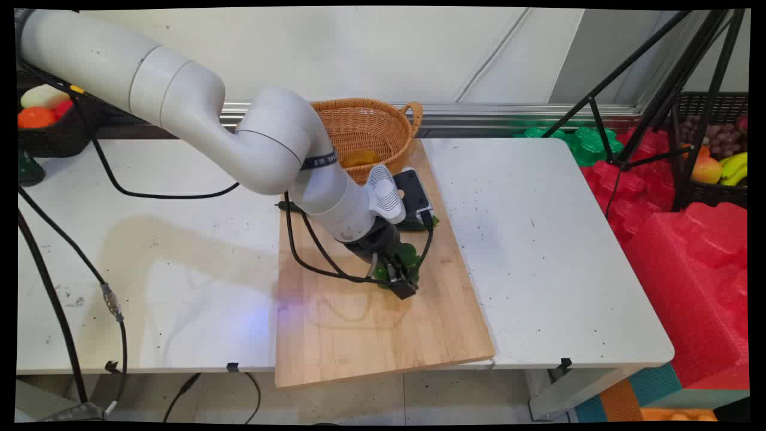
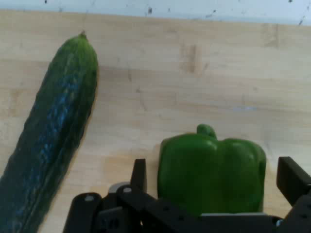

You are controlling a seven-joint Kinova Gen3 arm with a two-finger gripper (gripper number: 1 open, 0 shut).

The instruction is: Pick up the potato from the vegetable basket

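White tabletop (image 1: 526,239) and a pale wall framed the scene, with a wooden cutting board (image 1: 359,335) laid across the table's middle. On that board a green bell pepper (image 2: 212,172) sat between the two black fingers (image 2: 139,175) of the gripper (image 2: 214,182), which stood spread to either side of it with a gap showing on both flanks, so nothing was yet clamped. The pepper lay directly ahead of the gripper's palm, its stem (image 2: 206,130) pointing away from the hand along the direction the hand camera looked. In the hand view, a long dark cucumber (image 2: 53,131) lay on the board to the pepper's left, well apart from it, its long axis running roughly along the camera's line of sight and leaning slightly toward the pepper at its far tip. Beyond the arm, at the board's far end, stood a wicker basket (image 1: 374,123) holding something yellow-orange, and the black camera on the robot's wrist hung above the board just in front of it.
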